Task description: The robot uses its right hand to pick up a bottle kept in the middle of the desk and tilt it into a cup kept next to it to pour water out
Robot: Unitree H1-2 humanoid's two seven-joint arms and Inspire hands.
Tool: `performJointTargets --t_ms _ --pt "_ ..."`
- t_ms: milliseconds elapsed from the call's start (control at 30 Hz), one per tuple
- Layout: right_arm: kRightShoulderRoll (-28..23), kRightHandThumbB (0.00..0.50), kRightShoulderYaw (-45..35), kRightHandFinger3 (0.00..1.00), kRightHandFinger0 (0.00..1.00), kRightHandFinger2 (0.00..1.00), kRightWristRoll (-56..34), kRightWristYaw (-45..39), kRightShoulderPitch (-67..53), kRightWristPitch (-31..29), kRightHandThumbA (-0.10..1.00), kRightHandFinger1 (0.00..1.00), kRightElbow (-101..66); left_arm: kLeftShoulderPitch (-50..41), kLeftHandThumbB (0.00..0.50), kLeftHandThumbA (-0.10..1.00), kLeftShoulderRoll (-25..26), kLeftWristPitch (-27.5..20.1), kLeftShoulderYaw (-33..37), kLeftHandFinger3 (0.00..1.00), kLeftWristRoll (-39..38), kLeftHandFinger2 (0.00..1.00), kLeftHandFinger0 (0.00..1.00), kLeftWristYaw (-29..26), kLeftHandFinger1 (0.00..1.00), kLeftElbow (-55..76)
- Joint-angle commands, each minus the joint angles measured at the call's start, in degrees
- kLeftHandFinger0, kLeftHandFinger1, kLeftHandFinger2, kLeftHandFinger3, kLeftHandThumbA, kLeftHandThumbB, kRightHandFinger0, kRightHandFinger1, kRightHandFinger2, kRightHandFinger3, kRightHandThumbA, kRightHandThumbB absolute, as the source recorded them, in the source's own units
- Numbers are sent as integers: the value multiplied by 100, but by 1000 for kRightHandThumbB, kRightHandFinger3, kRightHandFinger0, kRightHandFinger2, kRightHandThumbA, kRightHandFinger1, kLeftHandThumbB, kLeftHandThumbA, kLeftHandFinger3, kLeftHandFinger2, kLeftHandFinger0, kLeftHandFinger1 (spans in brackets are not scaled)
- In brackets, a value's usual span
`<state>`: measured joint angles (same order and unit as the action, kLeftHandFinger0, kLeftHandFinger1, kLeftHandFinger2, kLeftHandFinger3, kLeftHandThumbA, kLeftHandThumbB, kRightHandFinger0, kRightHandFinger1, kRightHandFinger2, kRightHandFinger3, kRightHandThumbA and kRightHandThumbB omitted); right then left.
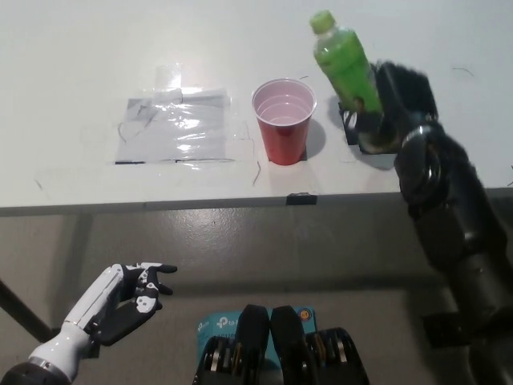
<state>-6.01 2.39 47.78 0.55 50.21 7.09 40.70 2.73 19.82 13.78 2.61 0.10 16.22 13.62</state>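
A green bottle (345, 68) with a green cap is held nearly upright, leaning a little to the left, just right of the cup. My black right hand (390, 108) is shut on its lower half, above the desk. The red cup (283, 120) stands upright on the white desk (80, 64), its pale inside showing. My white left hand (128, 298) rests low at the lower left, below the desk edge, with its fingers apart and nothing in it.
A clear plastic sheet (172, 128) is taped flat to the desk left of the cup. A black patch (351, 128) lies on the desk under my right hand. The desk's front edge (240, 202) crosses the picture's middle.
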Motion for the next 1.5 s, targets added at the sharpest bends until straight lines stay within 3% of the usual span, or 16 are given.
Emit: performJointTargets --t_ms 0,67,333,367,433,533,733,867,900,933,967,1067,1133,1267,1433,1467 --pt "606 0 -2271 247 0 0 -3724 88 429 -642 -100 0 -365 21 314 1000 67 -168 -73 768 18 721 522 -36 595 221" --pt "693 0 -2491 222 0 0 -3996 73 360 -861 -100 0 -279 12 281 1000 56 -293 -79 761 -10 712 511 -29 589 177" --pt "854 28 -2720 245 0 0 -4123 219 230 -1640 -100 0 -57 -31 290 1000 46 -191 -100 766 -24 725 516 -42 598 196" --pt "865 56 -2638 247 0 2 -3967 417 166 -1960 -100 0 25 -29 282 1000 46 -248 -91 760 29 717 500 -68 586 172" --pt "872 62 -2494 299 0 7 -3671 583 86 -2101 -100 0 55 -49 279 1000 35 -261 -100 760 27 714 499 -82 583 177" --pt "786 1 -2134 408 0 2 -3056 897 -63 -2402 -100 0 59 -48 251 1000 49 -373 -91 760 58 712 491 -81 577 139" --pt "487 0 -1369 313 0 0 -1850 2013 -90 -2963 -100 0 287 -42 287 1000 51 -290 -91 762 42 715 485 -66 581 148" --pt "82 0 -550 304 123 0 -796 2939 20 -3151 -100 136 515 -41 283 1000 57 -315 -79 765 40 725 497 -49 592 168" --pt "-43 0 -290 312 52 7 -511 3034 60 -2933 -100 141 444 -39 292 1000 49 -291 -77 759 58 718 493 -63 587 164" --pt "-103 0 -180 312 62 26 -453 3084 92 -2948 -100 195 459 -40 292 1000 42 -269 -84 758 30 717 493 -55 586 173" --pt "-178 1 -59 317 20 47 -434 3008 129 -2914 -100 182 421 -40 293 1000 42 -274 -80 757 39 718 494 -57 588 164" --pt "-458 26 381 321 104 120 -146 3195 284 -3063 -100 396 503 -40 297 1000 47 -282 -67 757 55 719 502 -52 590 166" --pt "-627 43 601 335 147 135 -105 3185 362 -3056 -100 456 450 -46 322 1000 60 -190 -55 763 93 731 527 -55 608 222" --pt "-707 64 784 311 109 93 -187 3524 398 -3070 -100 412 536 -37 304 1000 66 -337 -52 764 76 715 507 -34 591 160" --pt "-584 24 746 295 39 112 -529 3688 378 -2982 -100 371 792 -13 269 1000 89 -457 -73 756 81 687 480 -32 567 158" --pt "-553 48 716 290 1 87 -625 3726 356 -3000 -100 302 829 -11 267 1000 80 -431 -74 754 80 686 481 -36 567 161"
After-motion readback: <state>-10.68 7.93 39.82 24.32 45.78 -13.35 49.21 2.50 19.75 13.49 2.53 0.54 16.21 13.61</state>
